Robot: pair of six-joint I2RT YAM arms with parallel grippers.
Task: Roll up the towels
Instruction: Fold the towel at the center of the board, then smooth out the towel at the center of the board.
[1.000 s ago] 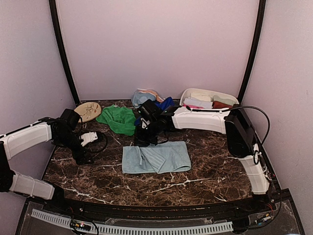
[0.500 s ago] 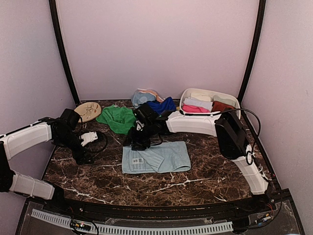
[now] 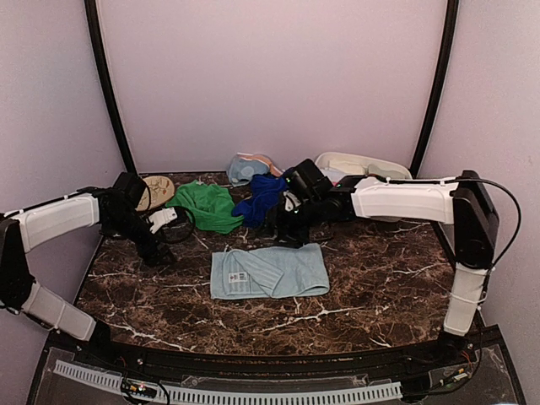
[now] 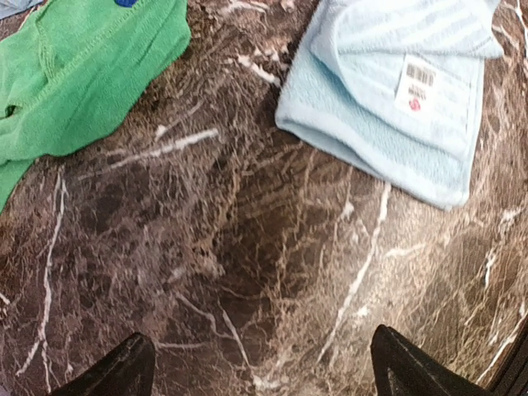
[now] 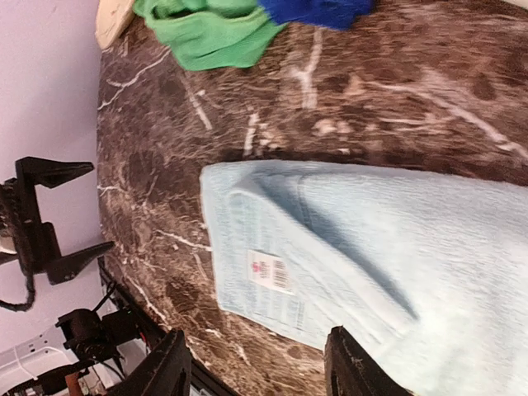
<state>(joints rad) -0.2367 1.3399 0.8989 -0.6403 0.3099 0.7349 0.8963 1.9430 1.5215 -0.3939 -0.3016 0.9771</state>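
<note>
A light blue towel (image 3: 274, 272) lies flat at the table's middle, its left part folded over with a white label up (image 5: 272, 272). A green towel (image 3: 205, 205) and a royal blue towel (image 3: 263, 196) lie crumpled behind it. My right gripper (image 3: 289, 233) hovers open just behind the light blue towel's far edge; in its wrist view the right gripper (image 5: 256, 371) holds nothing. My left gripper (image 3: 159, 251) stands open over bare marble left of the light blue towel (image 4: 396, 99); the left gripper (image 4: 264, 375) is empty.
A white oval basin (image 3: 363, 163) with rolled towels stands at the back right. A tan round disc (image 3: 156, 190) lies at the back left, and a pale blue and pink bundle (image 3: 249, 166) sits against the back wall. The green towel (image 4: 82, 74) lies close to the left gripper.
My right gripper let go of the light blue towel's folded flap, opened, and drew back to the right. The flap now lies label up. The left arm shifted slightly toward the back.
</note>
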